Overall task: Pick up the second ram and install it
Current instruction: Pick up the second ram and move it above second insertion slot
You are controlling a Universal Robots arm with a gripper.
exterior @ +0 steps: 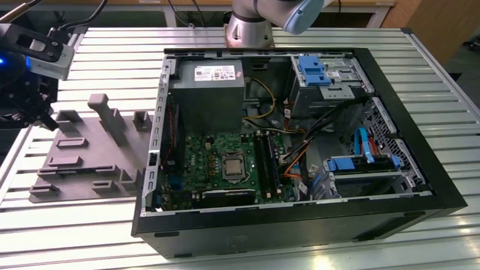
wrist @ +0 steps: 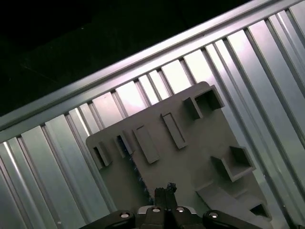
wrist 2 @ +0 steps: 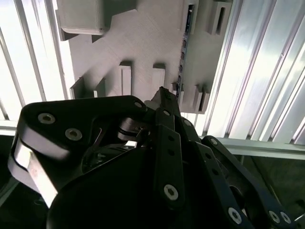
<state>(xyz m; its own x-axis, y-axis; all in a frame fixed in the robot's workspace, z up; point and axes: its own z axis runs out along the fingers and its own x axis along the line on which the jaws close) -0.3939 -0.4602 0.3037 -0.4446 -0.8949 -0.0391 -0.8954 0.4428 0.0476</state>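
While the hand is hanging at the exterior view's left, in the upper part of the frame, it is hovering close by the upper left corner of the grey fixture plate, which is lying on the slatted tabletop. Well apart from it, in the middle of the frame, the open computer case is lying on its side with the motherboard showing. Its long black slots are facing up, though from where I am standing I cannot tell whether any stick is seated in them.

In the second wrist view, the hand is looking clenched, its tips pressing together and gripping nothing. The second ram is standing on edge in a groove of the fixture plate, just beside those tips but not between them.

In the first wrist view, the hand is showing its tips closed on each other over the fixture plate. A thin bluish edge, which I am taking for the second ram, is running just beside them.

I am judging the job as barely begun: the stick is not yet picked up, so both the pickup and the installing are left.
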